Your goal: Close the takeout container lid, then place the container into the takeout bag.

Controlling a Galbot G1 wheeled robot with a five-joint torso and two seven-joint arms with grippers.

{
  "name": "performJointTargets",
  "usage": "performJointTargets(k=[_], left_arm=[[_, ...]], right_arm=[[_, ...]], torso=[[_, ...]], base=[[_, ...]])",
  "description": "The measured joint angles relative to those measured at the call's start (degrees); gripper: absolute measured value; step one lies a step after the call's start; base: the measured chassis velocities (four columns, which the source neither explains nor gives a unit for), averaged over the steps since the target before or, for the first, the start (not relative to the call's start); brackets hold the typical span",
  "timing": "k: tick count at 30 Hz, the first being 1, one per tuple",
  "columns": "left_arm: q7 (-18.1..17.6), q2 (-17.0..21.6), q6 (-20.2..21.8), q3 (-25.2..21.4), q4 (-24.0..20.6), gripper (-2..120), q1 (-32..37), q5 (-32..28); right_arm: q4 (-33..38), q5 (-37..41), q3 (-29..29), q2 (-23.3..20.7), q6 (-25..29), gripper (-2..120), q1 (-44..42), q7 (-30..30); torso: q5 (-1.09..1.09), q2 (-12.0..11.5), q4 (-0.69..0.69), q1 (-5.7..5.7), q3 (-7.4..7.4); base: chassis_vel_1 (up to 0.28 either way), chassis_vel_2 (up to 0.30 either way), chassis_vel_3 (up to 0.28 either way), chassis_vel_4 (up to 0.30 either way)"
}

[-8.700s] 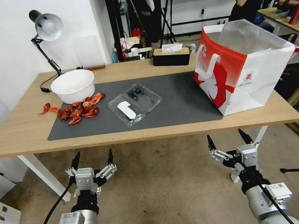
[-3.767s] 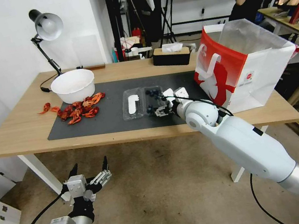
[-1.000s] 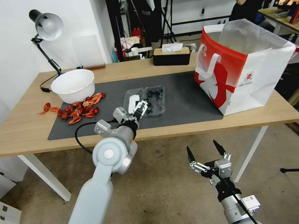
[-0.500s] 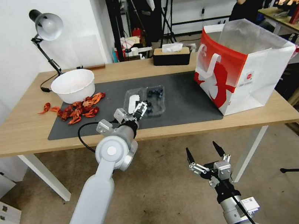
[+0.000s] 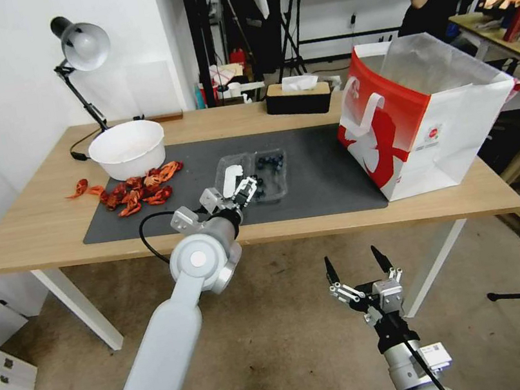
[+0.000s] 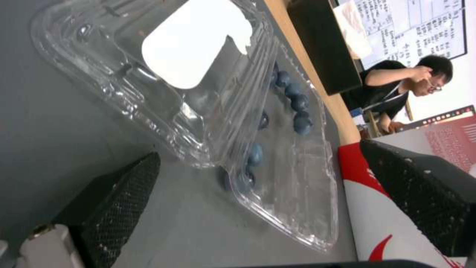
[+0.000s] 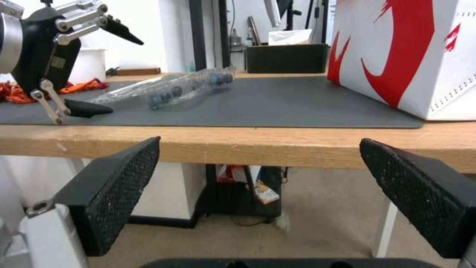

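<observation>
Two hinged halves of the small clear plastic clamshell takeout container [image 5: 251, 177] lie flat & open on the dark grey mat [image 5: 318, 193], roughly mid-counter. Half w/ the white oblong sticker, i.e. the lid [image 5: 231, 178], is on the robot's left; the other half holds the dark blue berries [image 5: 268, 164]. In the left wrist view the lid [image 6: 163, 74] sits beside the berry half, several berries [image 6: 297, 108] loose along the tray.

Left gripper [image 5: 241, 192] is over the mat at the container's near edge, just by the lid's near corner; fingers spread apart, holding nothing. Left wrist view has the two black textured fingers [image 6: 114, 208] wide either side of the container's near corner, not touching the plastic as far as can be seen. Right wrist view catches the left gripper [image 7: 102, 65] side-on, one fingertip low near the mat, the other raised, container [image 7: 169, 91] just beyond it.

Right gripper [image 5: 353, 267] is held just above counter level in front of the wooden counter [image 5: 38, 234], fingers spread, empty.

Large boxy red-and-white paper takeout bag [image 5: 421, 119] w/ white loop handles stands upright at the mat's right end, mouth open, well apart from the container. Round white bowl [image 5: 127, 149] & orange-red scraps [image 5: 135, 191] at the left; black tissue box [image 5: 298, 99] at the rear.
</observation>
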Motion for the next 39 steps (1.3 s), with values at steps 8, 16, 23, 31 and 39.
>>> performJointTargets(k=[8,16,23,31,39], left_arm=[[0.57,-0.16,-1.21,-0.33,0.99,100,-0.49,0.17],[4.64,-0.77,-4.35,-0.47,1.33,100,0.1,0.45],[13.56,-0.57,-8.47,-0.45,0.13,100,2.28,2.8],[23.75,0.6,-10.91,-0.03,-1.47,100,3.94,6.16],[27.89,1.33,-3.55,2.51,-1.81,100,1.92,4.8]], right_arm=[[-0.2,-0.19,-0.02,0.01,0.24,100,-0.14,0.08],[-0.44,-0.72,-0.33,0.28,0.49,100,-0.59,0.13],[-0.76,-1.13,-0.32,0.36,0.89,100,-1.01,0.16],[-0.8,-1.72,-0.58,0.82,1.07,100,-1.13,0.25],[-0.61,-2.23,-0.46,1.29,1.24,100,-1.67,0.2]], torso=[[0.0,0.0,0.0,-0.01,0.0],[0.0,0.0,0.01,-0.01,0.0],[0.0,0.0,0.0,-0.01,0.0],[0.0,0.0,0.01,-0.01,0.0],[0.0,0.0,0.01,0.0,0.0]], base=[[0.0,0.0,0.0,0.0],[0.0,0.0,0.0,0.0],[0.0,0.0,0.0,0.0],[0.0,0.0,0.0,0.0],[0.0,0.0,0.0,0.0]])
